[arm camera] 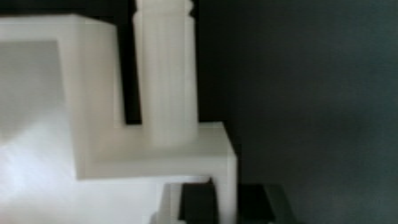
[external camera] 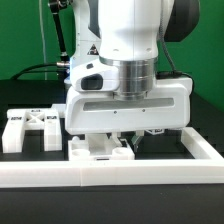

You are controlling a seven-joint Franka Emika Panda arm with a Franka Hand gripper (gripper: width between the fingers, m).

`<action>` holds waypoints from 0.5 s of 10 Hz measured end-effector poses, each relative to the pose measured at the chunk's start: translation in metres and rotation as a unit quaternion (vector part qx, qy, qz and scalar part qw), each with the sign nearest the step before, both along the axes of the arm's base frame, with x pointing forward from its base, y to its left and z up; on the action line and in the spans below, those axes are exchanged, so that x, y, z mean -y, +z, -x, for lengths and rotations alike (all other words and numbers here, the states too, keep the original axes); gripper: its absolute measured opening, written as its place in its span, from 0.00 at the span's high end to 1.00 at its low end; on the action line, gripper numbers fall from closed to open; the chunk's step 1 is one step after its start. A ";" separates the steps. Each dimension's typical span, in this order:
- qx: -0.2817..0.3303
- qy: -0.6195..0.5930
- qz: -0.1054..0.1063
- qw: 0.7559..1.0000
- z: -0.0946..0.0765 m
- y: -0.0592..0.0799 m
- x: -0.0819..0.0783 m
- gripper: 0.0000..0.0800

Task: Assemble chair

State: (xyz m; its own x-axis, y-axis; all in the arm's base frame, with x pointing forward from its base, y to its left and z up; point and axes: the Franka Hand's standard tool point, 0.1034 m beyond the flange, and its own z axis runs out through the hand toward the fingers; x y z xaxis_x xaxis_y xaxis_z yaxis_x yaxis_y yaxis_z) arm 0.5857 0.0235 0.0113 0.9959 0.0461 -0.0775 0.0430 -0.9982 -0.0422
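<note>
White plastic chair part (external camera: 98, 148) sits on the black table (external camera: 20, 100) just inside the frame (external camera: 110, 176), close against the frame's long front rail and directly under the gripper (external camera: 122, 136). From the wrist, the part is a blocky, stepped piece with a slim post (arm camera: 164, 60) standing upright from its lower ledge. The dark pads (arm camera: 196, 205) hang at the corner of that ledge, drawn in narrow, almost together. A thin pale strip shows between them. Whether that is a lip of the part being pinched or only something beyond the pads cannot be told.

More loose parts (external camera: 28, 128), tagged in black and white, lie inside the frame too, farther from the front rail and toward the exterior view's left, apart from the part under the arm. No two pieces appear joined.

By these views, assembly is at an early stage, and the step in hand looks like taking hold of this first part, or pressing it against the frame to square it. The next move calls for a sure hold before any lift. A grip this narrow on a corner could let the blocky piece swing or slip. Once it is up, the part must clear the front rail, keep its post upright, and travel toward the loose parts to be lined up with its mate.
</note>
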 end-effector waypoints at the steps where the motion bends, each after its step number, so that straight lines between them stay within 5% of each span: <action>1: 0.000 0.000 0.000 1.000 0.000 0.000 0.000 0.96; 3: 0.000 0.001 0.000 1.000 0.000 0.000 -0.001 0.96; 5: 0.000 -0.005 -0.003 1.000 0.001 0.001 -0.026 0.96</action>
